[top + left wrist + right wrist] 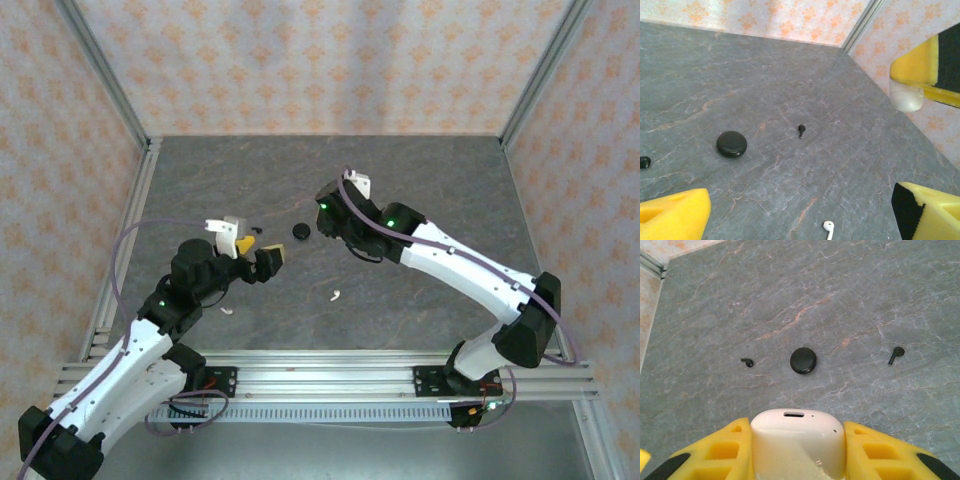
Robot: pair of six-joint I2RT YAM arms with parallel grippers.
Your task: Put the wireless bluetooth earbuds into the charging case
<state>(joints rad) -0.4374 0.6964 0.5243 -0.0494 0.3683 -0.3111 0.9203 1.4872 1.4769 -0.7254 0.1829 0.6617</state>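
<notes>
My right gripper (pixel 797 430) is shut on a white charging case (pixel 797 442), whose port end faces the wrist camera; its yellow fingers (pixel 722 452) press both sides. Below it on the grey table lie a round black case (pixel 803 360) and two black earbuds (pixel 746 362) (pixel 896 354). My left gripper (pixel 800 210) is open with nothing between its yellow fingers (pixel 672 215), well above the table. A white earbud (pixel 828 227) lies between them, with a black earbud (pixel 801 130) and the black case (pixel 731 144) beyond. From above, white earbuds lie at the middle (pixel 336 295) and left (pixel 228 310).
The right gripper's finger with the white case (pixel 905 97) hangs at the upper right of the left wrist view. Patterned walls with metal frame posts (pixel 135 130) enclose the table. A metal rail (pixel 330 375) runs along the near edge.
</notes>
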